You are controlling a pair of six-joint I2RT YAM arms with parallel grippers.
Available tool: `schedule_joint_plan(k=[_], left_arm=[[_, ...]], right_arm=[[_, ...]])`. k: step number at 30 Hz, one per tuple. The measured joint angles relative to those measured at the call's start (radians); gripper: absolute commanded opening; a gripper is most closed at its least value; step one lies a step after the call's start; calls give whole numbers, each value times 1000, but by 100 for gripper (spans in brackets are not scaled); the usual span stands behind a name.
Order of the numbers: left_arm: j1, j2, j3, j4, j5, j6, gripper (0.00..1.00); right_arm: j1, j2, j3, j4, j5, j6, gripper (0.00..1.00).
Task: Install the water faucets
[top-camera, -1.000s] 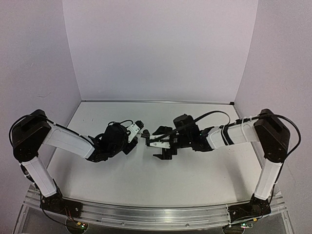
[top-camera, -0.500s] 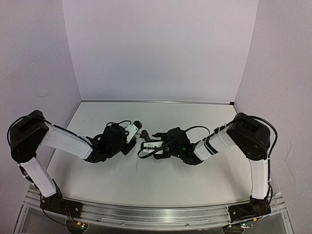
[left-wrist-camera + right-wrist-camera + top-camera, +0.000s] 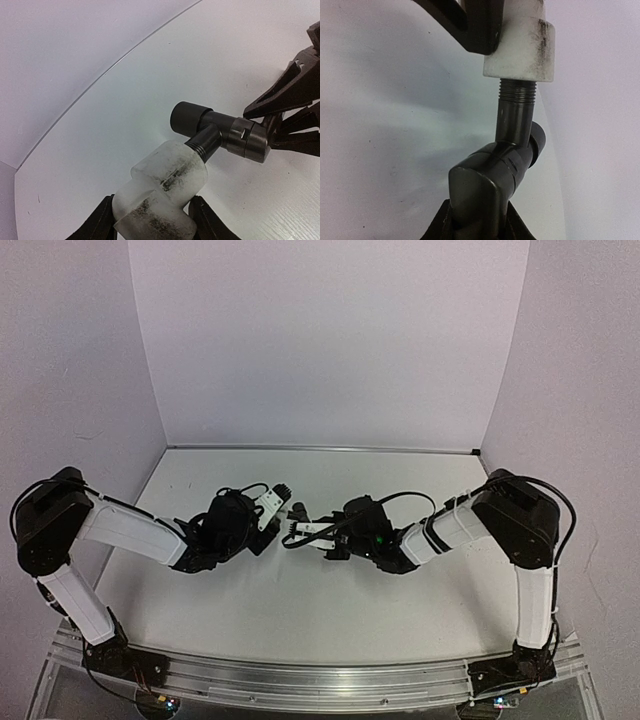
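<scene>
1. Faucet: a dark, matte metal piece with a short T-shaped body. It has a round capped stub on one side, a thicker collar on the other and a threaded neck.
2. Fitting: a stubby white plastic cylinder, cloudy and smeared with dark grime along its sides. The faucet's threaded neck goes into one end, and a few threads show outside the plastic.
3. Writing: there is a small pale mark on the faucet's collar, too small to read.
4. Place: the joined pair hangs over the middle of the table, between the two arms and about midway between the left and right edges.
5. Left gripper: its fingers are closed on the white fitting, one black finger on each side of the cylinder.
6. Right gripper: it is clamped on the faucet's flat outer end, a finger on either side, and faces the left gripper across the part.
7. The two grippers sit near each other, with only the faucet and fitting between them.
</scene>
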Motion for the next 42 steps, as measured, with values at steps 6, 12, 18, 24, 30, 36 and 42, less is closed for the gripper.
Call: schedule_joint_plan(k=[6,12,18,24,30,36,42], left_arm=[[-5,-37,0,-25,48,33,0],[-5,-135,-3,-60,125,71,0],[-3,-212,25,-126,221,80,0],[0,-270,47,-199,294,86,0],[0,-299,62,-251,325,94,2],[1,-329,68,-285,301,73,35],[1,-348,68,-322,287,-37,85]], right_arm=[[-37,-111,36,-271,-142,87,0],[-135,-182,202,-654,-472,163,0],[-218,-183,390,-998,-794,204,0],[-248,-183,456,-1151,-998,289,0],[-251,-183,479,-1191,-1096,451,0],[-247,-193,442,-1068,-1141,647,0],[-230,-222,347,-865,-1107,825,0]])
